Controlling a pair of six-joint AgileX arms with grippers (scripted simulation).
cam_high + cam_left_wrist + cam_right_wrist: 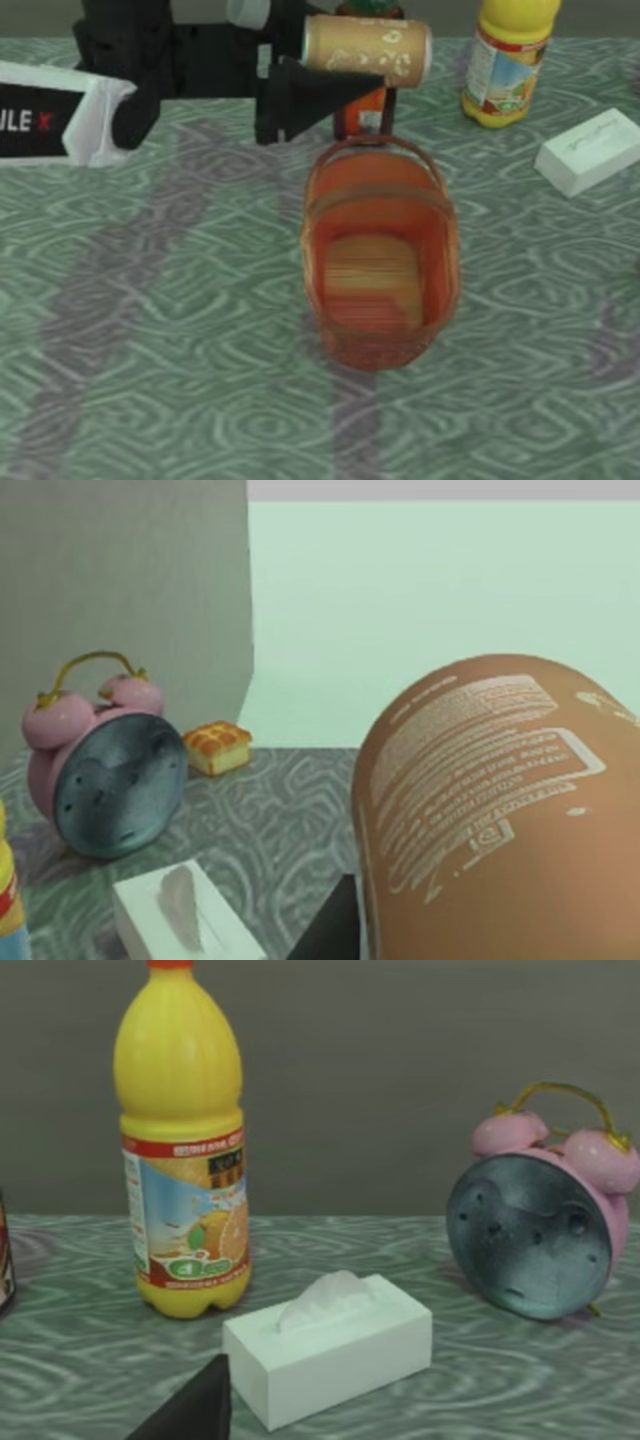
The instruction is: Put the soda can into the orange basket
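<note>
Soda can [367,50] lies sideways, clamped in the left gripper's [300,85] jaws, raised above the bench just beyond the orange basket's [440,290] far rim, apparently for dropping in. Right gripper's jaw state cannot be told.

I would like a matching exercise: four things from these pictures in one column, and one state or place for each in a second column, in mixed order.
1. tan-orange soda can
2. oval orange woven basket
3. yellow juice bottle
4. white tissue box

a. lies at the table's right edge
b. held above the table by the left gripper
c. stands upright, far side
d. holds nothing, table's middle

Pairs: 1-b, 2-d, 3-c, 4-a
</note>
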